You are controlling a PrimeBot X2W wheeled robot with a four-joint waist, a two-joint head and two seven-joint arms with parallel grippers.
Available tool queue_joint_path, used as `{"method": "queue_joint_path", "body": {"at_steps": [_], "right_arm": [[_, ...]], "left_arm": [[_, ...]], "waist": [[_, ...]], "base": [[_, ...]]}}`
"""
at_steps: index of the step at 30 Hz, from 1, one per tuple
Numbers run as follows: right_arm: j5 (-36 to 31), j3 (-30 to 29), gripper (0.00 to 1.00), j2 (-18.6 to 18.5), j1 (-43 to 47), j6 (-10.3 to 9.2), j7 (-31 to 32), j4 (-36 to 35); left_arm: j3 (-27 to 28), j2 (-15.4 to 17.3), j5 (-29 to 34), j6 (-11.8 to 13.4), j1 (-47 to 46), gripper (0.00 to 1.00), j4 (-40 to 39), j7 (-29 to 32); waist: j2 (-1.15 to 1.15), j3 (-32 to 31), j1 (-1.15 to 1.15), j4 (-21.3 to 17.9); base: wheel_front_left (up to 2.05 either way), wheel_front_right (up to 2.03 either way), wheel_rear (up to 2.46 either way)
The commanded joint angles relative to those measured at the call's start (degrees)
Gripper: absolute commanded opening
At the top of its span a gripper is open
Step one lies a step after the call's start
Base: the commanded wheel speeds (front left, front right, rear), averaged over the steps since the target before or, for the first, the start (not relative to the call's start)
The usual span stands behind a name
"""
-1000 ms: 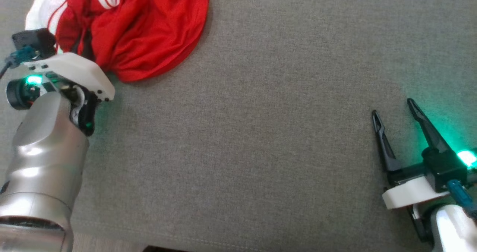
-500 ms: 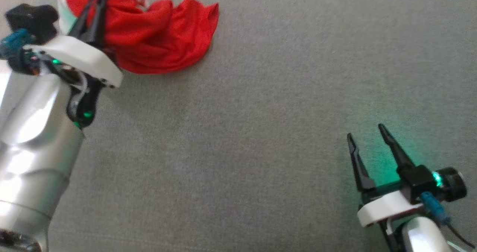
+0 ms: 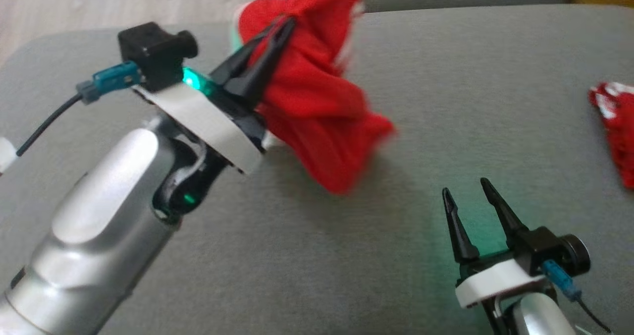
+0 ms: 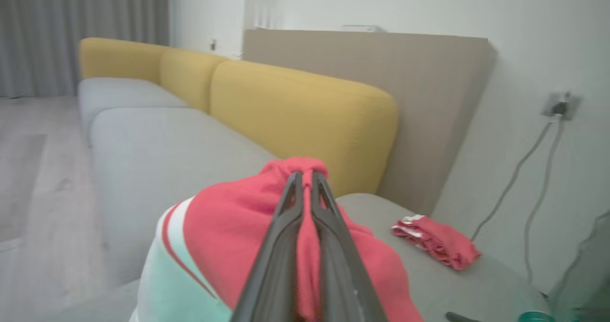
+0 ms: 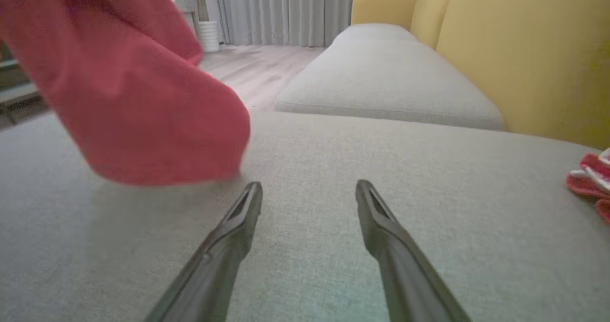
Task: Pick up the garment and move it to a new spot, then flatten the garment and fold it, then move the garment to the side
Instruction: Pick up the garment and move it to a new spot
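Garment (image 3: 317, 112) hung clamped in my left end effector (image 3: 289, 22), right end effector (image 3: 465, 187) wide beside it; high carry seemed safest.

A grey cushion (image 3: 317, 275) – broad, woven fabric – bears the work. A small red-and-white cloth (image 3: 619, 127) lies folded on it, near the right edge.
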Motion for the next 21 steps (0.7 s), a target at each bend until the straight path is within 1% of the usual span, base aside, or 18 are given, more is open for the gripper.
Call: {"method": "queue_joint_path", "body": {"at_steps": [1, 4, 5, 8, 10, 13, 16, 18, 21], "right_arm": [[0.81, 1.63, 1.00, -0.01, -2.45, -0.05, -0.89, -1.31], [1.79, 1.83, 1.00, 0.00, -3.22, -0.05, -0.99, -1.23], [1.79, 1.83, 1.00, 0.00, -3.22, -0.05, -0.99, -1.23], [2.85, 1.65, 1.00, 0.00, -3.49, -0.05, -1.02, -1.73], [3.40, 1.54, 1.00, 0.01, -3.54, -0.05, -1.03, -2.05], [4.29, 1.86, 1.00, 0.01, -3.93, -0.05, -1.04, -2.32], [5.20, 2.08, 1.00, 0.01, -4.35, -0.05, -1.04, -2.61], [5.51, 2.36, 1.00, 0.01, -4.69, -0.05, -1.04, -2.68], [5.79, 2.80, 1.00, 0.01, -5.09, -0.05, -1.04, -2.68]], "left_arm": [[2.37, 1.81, -0.59, 0.77, -2.58, 0.00, -4.66, 0.95], [2.48, 1.96, -1.86, 2.09, -2.42, 0.00, -10.40, 2.90], [2.48, 1.96, -1.86, 2.09, -2.42, 0.00, -10.40, 2.90], [2.39, 2.49, -2.35, 3.40, -1.77, 0.00, -12.40, 4.27], [2.16, 3.07, -1.85, 4.45, -1.06, 0.00, -10.82, 4.74], [1.77, 3.48, -0.74, 5.32, 0.19, 0.00, -4.84, 4.01], [1.94, 2.74, -0.25, 5.45, 1.22, 0.00, 4.26, 1.48], [2.10, 2.02, 0.81, 5.11, 1.17, 0.00, 11.32, -1.46], [2.52, 0.34, 3.12, 5.38, 0.58, 0.00, 21.66, -7.56]], "waist": [[0.00, -0.74, 0.01, -3.86], [0.00, 0.32, 0.01, -6.75], [0.00, 0.32, 0.01, -6.75], [0.00, 1.08, 0.01, -9.49], [0.00, 1.76, 0.01, -11.15], [0.00, 2.76, 0.01, -13.43], [0.00, 3.53, 0.01, -14.93], [0.00, 3.94, 0.01, -15.59], [0.00, 4.40, 0.01, -16.16]], "base": [[0.00, 0.00, 0.00], [0.00, 0.00, 0.00], [0.00, 0.00, 0.00], [0.00, 0.00, 0.00], [0.00, 0.00, 0.00], [0.00, 0.00, 0.00], [0.00, 0.00, 0.00], [0.00, 0.00, 0.00], [0.00, 0.00, 0.00]]}}
